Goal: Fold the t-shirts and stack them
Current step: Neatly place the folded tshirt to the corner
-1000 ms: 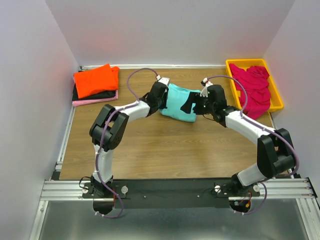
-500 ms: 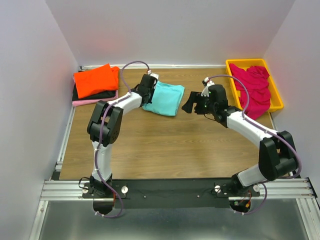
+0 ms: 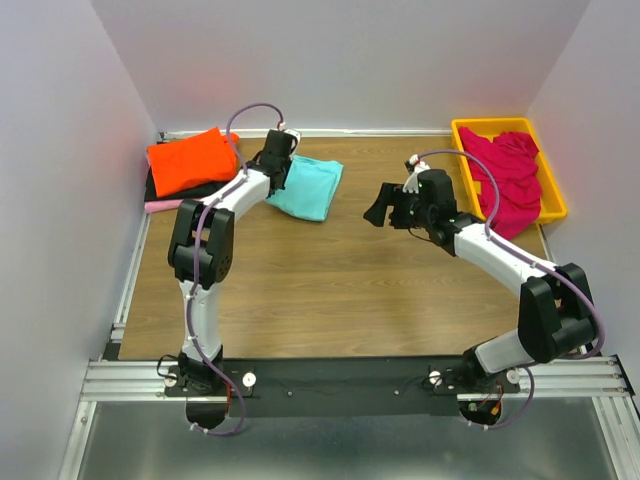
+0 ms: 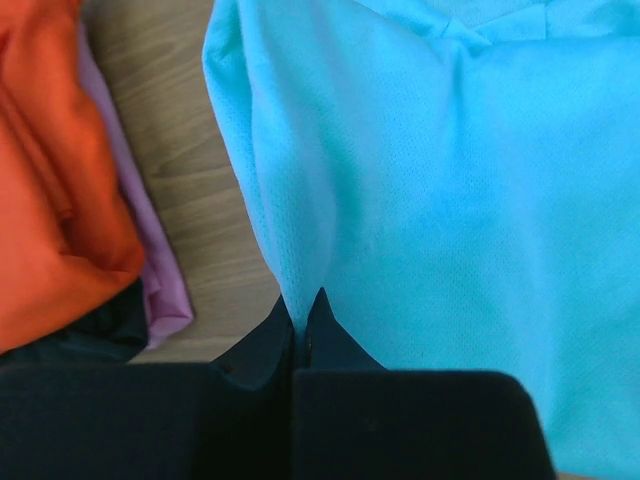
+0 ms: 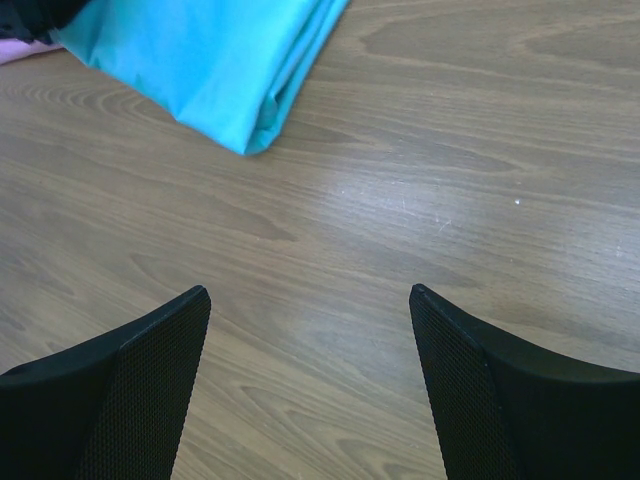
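The folded turquoise t-shirt point(image 3: 308, 187) lies on the table at the back, left of centre; it also shows in the left wrist view point(image 4: 450, 180) and the right wrist view point(image 5: 210, 55). My left gripper point(image 3: 274, 168) is shut on its left edge point(image 4: 302, 310). A stack of folded t-shirts stands at the back left: orange-red point(image 3: 190, 160) on top, black point(image 3: 200, 189) under it, pale pink point(image 3: 170, 204) at the bottom. A magenta t-shirt point(image 3: 508, 175) lies crumpled in the yellow tray point(image 3: 555, 200). My right gripper point(image 3: 378, 207) is open and empty over bare wood point(image 5: 310, 300).
White walls close the table at the back and both sides. A metal rail runs along the left edge point(image 3: 130, 280). The stack's orange-red point(image 4: 50, 200) and pink point(image 4: 160, 270) edges lie just left of the turquoise shirt in the left wrist view.
My left gripper has pulled the turquoise t-shirt leftwards towards the stack. My right gripper has stayed open and empty near the table's middle right.
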{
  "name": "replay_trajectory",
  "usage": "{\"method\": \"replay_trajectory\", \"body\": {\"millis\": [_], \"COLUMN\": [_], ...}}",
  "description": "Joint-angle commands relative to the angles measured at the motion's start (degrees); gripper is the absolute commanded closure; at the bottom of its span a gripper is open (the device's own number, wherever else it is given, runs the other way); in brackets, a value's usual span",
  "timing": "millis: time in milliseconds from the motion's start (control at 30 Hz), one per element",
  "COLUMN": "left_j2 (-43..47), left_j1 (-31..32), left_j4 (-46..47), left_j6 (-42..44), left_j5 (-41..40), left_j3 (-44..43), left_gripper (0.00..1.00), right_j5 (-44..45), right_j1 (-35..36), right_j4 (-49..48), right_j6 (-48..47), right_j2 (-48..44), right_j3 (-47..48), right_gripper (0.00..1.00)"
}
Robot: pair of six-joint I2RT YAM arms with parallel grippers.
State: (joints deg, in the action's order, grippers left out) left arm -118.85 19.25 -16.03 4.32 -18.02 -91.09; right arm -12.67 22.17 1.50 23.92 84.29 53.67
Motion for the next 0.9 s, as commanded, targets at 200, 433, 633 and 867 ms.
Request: {"method": "replay_trajectory", "body": {"millis": [200,433,633,867], "left_j2": [-1.39,-3.06,-3.50,-3.50], "left_j1": [-5.00,-7.82,-10.54,-13.88], "left_j4": [-3.22,-6.20,-8.22,-9.72], "left_j6": [5.26,8.69,10.10,9.31], "left_j5": [-4.48,-4.04,-3.51,-2.72], "left_j3": [-8.66,-16.04,-21.05,-23.61], "left_gripper": [1.00,1.00,1.00,1.00], "right_j5": [1.06,1.42,1.42,1.50], "right_j1": [0.06,0.06,0.06,0.06], "right_j4": [0.96,0.96,0.96,0.88], "right_j6": [-0.81,-0.63,-0.46,-0.28], "right_j2": [-0.79,-0.88,-1.06,-1.06], "right_j3": [-1.11,-1.37,-1.64,-1.99], "right_gripper": [0.12,0.12,0.12,0.12]}}
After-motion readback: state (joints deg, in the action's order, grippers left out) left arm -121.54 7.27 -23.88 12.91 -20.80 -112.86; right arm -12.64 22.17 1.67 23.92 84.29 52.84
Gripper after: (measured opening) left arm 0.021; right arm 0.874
